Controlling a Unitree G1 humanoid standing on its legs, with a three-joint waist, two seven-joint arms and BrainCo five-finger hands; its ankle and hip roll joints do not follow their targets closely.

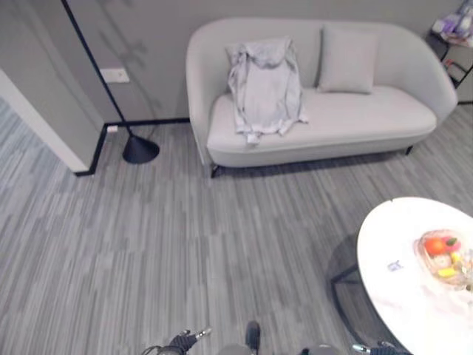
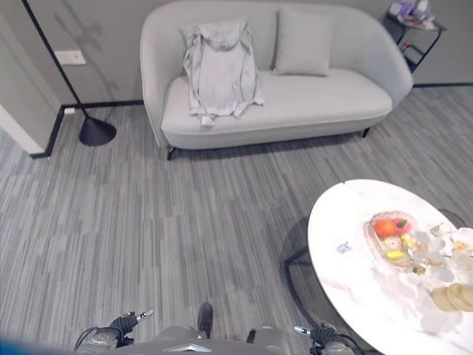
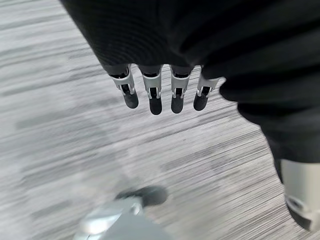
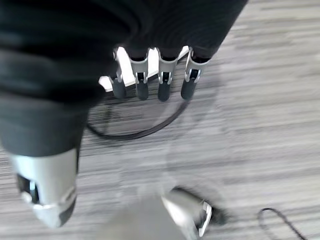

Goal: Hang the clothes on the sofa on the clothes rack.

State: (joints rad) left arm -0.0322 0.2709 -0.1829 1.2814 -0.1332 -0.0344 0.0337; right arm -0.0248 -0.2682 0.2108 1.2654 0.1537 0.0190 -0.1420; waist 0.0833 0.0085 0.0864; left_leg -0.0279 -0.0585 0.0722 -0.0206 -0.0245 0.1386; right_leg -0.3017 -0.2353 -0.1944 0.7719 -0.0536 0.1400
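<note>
A light grey garment (image 1: 262,89) lies draped over the back and seat of a pale grey sofa (image 1: 369,118), toward the sofa's left end. The sofa stands against the far wall, across a stretch of striped grey floor. My left hand (image 3: 155,97) hangs low near my body, over the floor; its fingers are straight and hold nothing. My right hand (image 4: 165,85) also hangs over the floor with its fingers straight and empty. Both hands sit at the bottom edge of the eye views, the left hand (image 1: 181,342) and the right hand (image 2: 325,339), far from the garment.
A grey cushion (image 1: 347,59) leans on the sofa's right half. A thin black slanted pole on a cone base (image 1: 140,150) stands left of the sofa. A round white table (image 1: 399,296) with a dish of fruit (image 1: 443,255) is near right. A wall corner (image 1: 44,126) juts out at left.
</note>
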